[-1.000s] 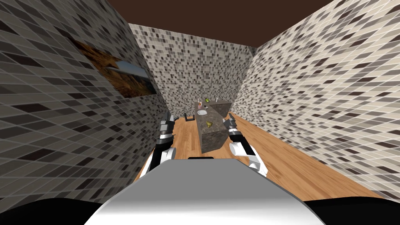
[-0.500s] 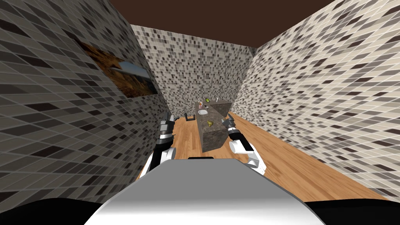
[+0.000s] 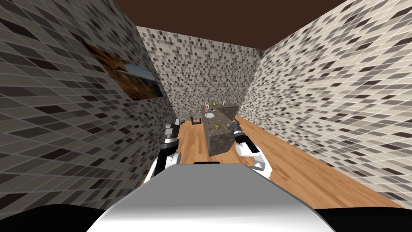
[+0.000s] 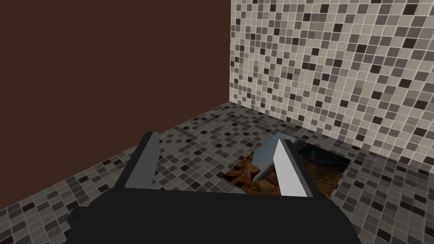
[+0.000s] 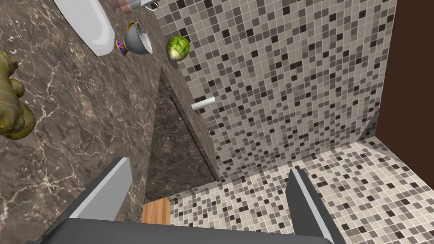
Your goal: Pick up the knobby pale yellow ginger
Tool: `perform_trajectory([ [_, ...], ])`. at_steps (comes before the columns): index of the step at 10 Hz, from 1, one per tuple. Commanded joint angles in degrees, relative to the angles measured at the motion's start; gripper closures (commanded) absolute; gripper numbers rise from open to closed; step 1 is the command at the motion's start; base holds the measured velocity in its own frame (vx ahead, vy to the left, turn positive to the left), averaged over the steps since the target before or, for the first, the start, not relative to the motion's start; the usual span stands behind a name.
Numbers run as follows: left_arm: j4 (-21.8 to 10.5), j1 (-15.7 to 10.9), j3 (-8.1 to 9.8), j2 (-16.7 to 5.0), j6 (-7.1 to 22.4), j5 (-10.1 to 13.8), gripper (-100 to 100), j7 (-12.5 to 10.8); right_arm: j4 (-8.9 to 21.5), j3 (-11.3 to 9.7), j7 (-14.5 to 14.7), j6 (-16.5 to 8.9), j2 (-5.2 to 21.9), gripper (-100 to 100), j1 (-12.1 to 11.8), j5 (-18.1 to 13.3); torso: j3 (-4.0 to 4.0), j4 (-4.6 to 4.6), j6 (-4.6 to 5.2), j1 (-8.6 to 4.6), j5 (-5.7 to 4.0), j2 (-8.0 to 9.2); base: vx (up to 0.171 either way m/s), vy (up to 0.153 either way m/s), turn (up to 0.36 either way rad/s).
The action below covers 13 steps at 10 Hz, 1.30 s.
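The knobby pale yellow ginger (image 3: pixel 217 126) lies on a dark marble counter (image 3: pixel 213 135), near its front end. In the right wrist view the ginger (image 5: pixel 12 106) sits well off to the side of my open right gripper (image 5: pixel 207 190), outside the fingers. In the head view my right gripper (image 3: pixel 233 127) hovers at the counter's right edge, just right of the ginger. My left gripper (image 3: pixel 172 125) is raised by the left wall, open with nothing between its fingers (image 4: pixel 144 163).
Further along the counter are a white plate (image 5: pixel 84 23), a grey cup (image 5: pixel 137 38), a green round vegetable (image 5: pixel 177 47) and a small white cylinder (image 5: pixel 203 103). Tiled walls close in on both sides. Wooden floor (image 3: pixel 297 169) runs right of the counter.
My right gripper has moved left and forward, from beside the counter's front corner to over its right edge, closer to the ginger. The left arm has stayed put.
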State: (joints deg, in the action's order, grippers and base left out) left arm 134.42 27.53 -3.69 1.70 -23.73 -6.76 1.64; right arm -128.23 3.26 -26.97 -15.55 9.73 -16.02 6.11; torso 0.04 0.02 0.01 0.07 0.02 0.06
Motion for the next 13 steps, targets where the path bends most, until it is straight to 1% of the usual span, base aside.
perform_trajectory([
  [1, 0.00, 0.00, 0.00, 0.00, 0.00, 0.00, 0, 0.00, 0.77, 0.19, -2.86, -2.86, 0.10, -100, 1.64, 0.18, 0.00, 0.00, 0.00, 0.00, 0.00, 0.00, -0.034, 0.035, 0.000],
  [2, 0.00, 0.00, 0.00, 0.00, 0.00, 0.00, 0, 0.00, 0.77, 0.19, -3.88, -4.28, 0.10, -100, 1.64, 0.18, 0.02, 0.00, 0.00, 0.05, 0.00, 0.04, -0.030, 0.039, -0.004],
  [3, 0.00, 0.00, 0.00, 0.00, 0.00, 0.00, 0, 0.00, 1.37, 0.34, -5.74, -6.03, 0.19, -100, 3.09, 0.39, 0.02, 0.01, 0.00, 0.06, 0.01, 0.03, -0.037, 0.045, -0.006],
  [4, 0.00, 0.00, 0.00, 0.00, 0.00, 0.00, 0, 0.00, 1.37, 0.34, -7.35, -7.74, 0.19, -100, 3.09, 0.39, 0.02, 0.01, 0.00, 0.09, 0.01, 0.05, -0.033, 0.039, -0.004],
  [5, 0.00, 0.00, 0.00, 0.00, 0.00, 0.00, 0, 0.00, 1.37, 0.34, -7.71, -8.57, 0.19, -100, 3.09, 0.39, 0.03, 0.01, 0.00, 0.07, 0.01, 0.04, -0.011, 0.017, -0.001],
  [6, 0.00, 0.00, 0.00, 0.00, 0.00, 0.00, 0, 0.00, 2.05, 0.46, -10.04, -10.91, 0.28, -100, 4.55, 0.62, -0.01, 0.00, 0.00, 0.00, 0.00, -0.01, -0.011, 0.027, -0.004],
  [7, 0.00, 0.00, 0.00, 0.00, 0.00, 0.00, 0, 0.00, 2.05, 0.46, -11.56, -12.46, 0.28, -100, 4.55, 0.62, -0.02, -0.01, 0.00, 0.01, 0.00, -0.04, -0.017, 0.029, -0.005],
  [8, 0.00, 0.00, 0.00, 0.00, 0.00, 0.00, 0, 0.00, 2.81, 0.54, -13.22, -14.34, 0.37, -100, 6.02, 0.87, -0.02, -0.01, 0.00, 0.03, 0.00, -0.03, -0.024, 0.036, -0.009],
  [9, 0.00, 0.00, 0.00, 0.00, 0.00, 0.00, 0, 0.00, 2.81, 0.54, -14.88, -15.99, 0.37, -100, 6.02, 0.87, -0.01, -0.01, 0.00, 0.05, 0.01, -0.01, -0.020, 0.031, -0.006],
  [10, 0.00, 0.00, 0.00, 0.00, 0.00, 0.00, 0, 0.00, 2.81, 0.54, -15.85, -16.52, 0.37, -100, 6.02, 0.87, -0.01, 0.00, 0.00, 0.03, 0.01, -0.01, -0.009, 0.013, -0.001],
  [11, 0.00, 0.00, 0.00, 0.00, 0.00, 0.00, 0, 0.00, 3.67, 0.59, -17.85, -18.69, 0.47, -100, 7.48, 1.15, -0.02, -0.01, 0.00, -0.02, 0.00, -0.03, -0.008, 0.023, -0.009],
  [12, 0.00, 0.00, 0.00, 0.00, 0.00, 0.00, 0, 0.00, 3.67, 0.59, -19.40, -20.29, 0.47, -100, 7.48, 1.15, -0.03, -0.01, 0.00, 0.00, 0.00, -0.05, -0.008, 0.025, -0.005],
  [13, 0.00, 0.00, 0.00, 0.00, 0.00, 0.00, 0, 0.00, 3.67, 0.59, -20.12, -20.36, 0.47, -100, 7.48, 1.15, -0.03, -0.01, 0.00, 0.01, 0.00, -0.05, -0.005, 0.011, 0.000],
])
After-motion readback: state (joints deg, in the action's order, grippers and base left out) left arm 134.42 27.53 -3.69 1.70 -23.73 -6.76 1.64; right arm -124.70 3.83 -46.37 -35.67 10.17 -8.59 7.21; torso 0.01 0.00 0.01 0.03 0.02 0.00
